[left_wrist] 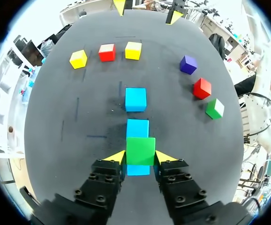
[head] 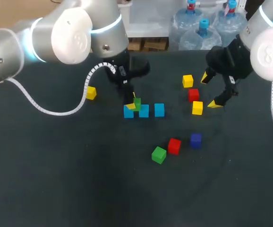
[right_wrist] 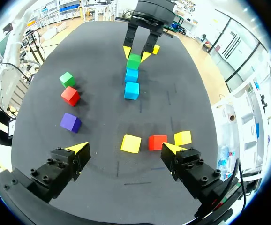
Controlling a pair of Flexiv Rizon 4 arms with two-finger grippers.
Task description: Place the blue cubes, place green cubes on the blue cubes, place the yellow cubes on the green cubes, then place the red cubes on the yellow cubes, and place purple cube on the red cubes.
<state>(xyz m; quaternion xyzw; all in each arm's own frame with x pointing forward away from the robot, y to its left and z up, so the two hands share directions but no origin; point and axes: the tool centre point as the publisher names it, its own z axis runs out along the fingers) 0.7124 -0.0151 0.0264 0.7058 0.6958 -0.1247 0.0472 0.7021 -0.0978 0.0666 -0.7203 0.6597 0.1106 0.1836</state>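
Now the left gripper [left_wrist: 140,157] pinches a small green cube [left_wrist: 140,150] over the gap between the two left light-blue cubes in a row of 3. The right gripper [right_wrist: 124,148] hangs spread wide above a yellow cube [right_wrist: 131,143] and a red cube [right_wrist: 157,142].

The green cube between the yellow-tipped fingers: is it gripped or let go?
Gripped: the left gripper has both yellow fingertips against opposite sides of the green cube, over the gap between two blue cubes.

- Mid-worktop [head: 56,179], you have a row of three cubes [head: 143,110] running left to right.
- A held cube [left_wrist: 140,151] sits over its left end, between your left gripper [left_wrist: 140,158]'s fingers.
- A lone cube [head: 90,92] lies left of the row, further back.
- A line of three cubes [head: 193,95] runs front to back, right of the row.
- A trio of cubes [head: 174,145] lies before the row.
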